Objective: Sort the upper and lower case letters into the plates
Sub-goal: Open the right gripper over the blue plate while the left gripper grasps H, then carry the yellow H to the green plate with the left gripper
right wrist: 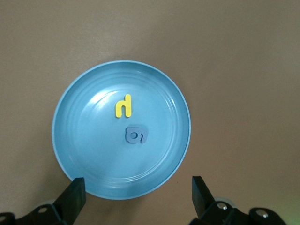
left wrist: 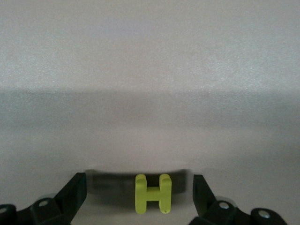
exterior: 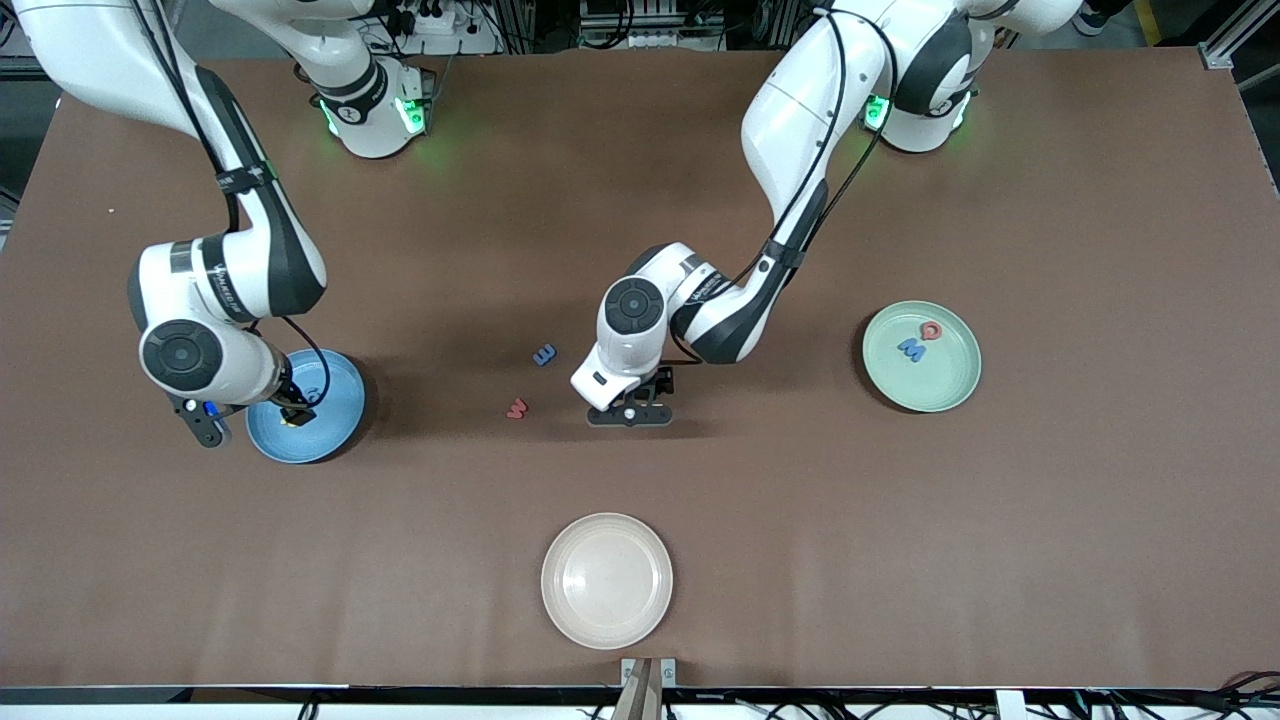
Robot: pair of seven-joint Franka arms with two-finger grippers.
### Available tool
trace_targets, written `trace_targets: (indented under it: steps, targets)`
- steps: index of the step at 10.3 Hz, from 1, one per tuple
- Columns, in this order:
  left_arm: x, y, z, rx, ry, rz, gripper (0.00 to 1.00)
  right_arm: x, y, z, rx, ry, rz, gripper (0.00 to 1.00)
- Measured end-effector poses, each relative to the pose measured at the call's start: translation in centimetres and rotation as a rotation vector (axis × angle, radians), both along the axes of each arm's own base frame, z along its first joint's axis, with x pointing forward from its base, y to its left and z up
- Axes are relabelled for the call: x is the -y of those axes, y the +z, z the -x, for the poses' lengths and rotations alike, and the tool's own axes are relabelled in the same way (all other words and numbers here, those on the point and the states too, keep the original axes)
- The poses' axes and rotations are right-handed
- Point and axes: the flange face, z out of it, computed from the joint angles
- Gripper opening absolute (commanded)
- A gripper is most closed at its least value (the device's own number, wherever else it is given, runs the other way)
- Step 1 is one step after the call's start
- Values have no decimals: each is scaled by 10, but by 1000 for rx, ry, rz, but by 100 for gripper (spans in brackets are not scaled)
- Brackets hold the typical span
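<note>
A yellow H (left wrist: 153,193) lies flat on the table between the open fingers of my left gripper (left wrist: 139,199), which touch neither side of it. That gripper (exterior: 634,410) is down low at mid-table and hides the H in the front view. Beside it, toward the right arm's end, lie a blue E (exterior: 544,354) and a red w (exterior: 517,408). My right gripper (exterior: 291,409) hangs open and empty over the blue plate (right wrist: 79,154), which holds a yellow h (right wrist: 123,106) and a grey-blue a (right wrist: 136,135). The mint green plate (exterior: 950,385) holds a blue M (exterior: 911,348) and a red round letter (exterior: 932,330).
A cream-beige round plate (exterior: 607,580) sits empty near the table's front edge, nearer the camera than the left gripper. The brown table (exterior: 1000,550) is bare around it and toward the left arm's end.
</note>
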Motion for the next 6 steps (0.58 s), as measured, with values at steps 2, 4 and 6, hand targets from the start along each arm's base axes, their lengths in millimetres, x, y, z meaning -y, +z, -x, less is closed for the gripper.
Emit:
trace_targets:
  steps: [2,4,6]
  targets:
    - [3,-7,4,-2,-8,-7,87,18,17,0,-8,43,-43,100]
    - [5,-6,6,-2,-13,-11,74,22,27,0,-24,86,-61,100]
    - [6,-4,7,-10,-16,-17,67,21,34,-3,-17,109,-109,100]
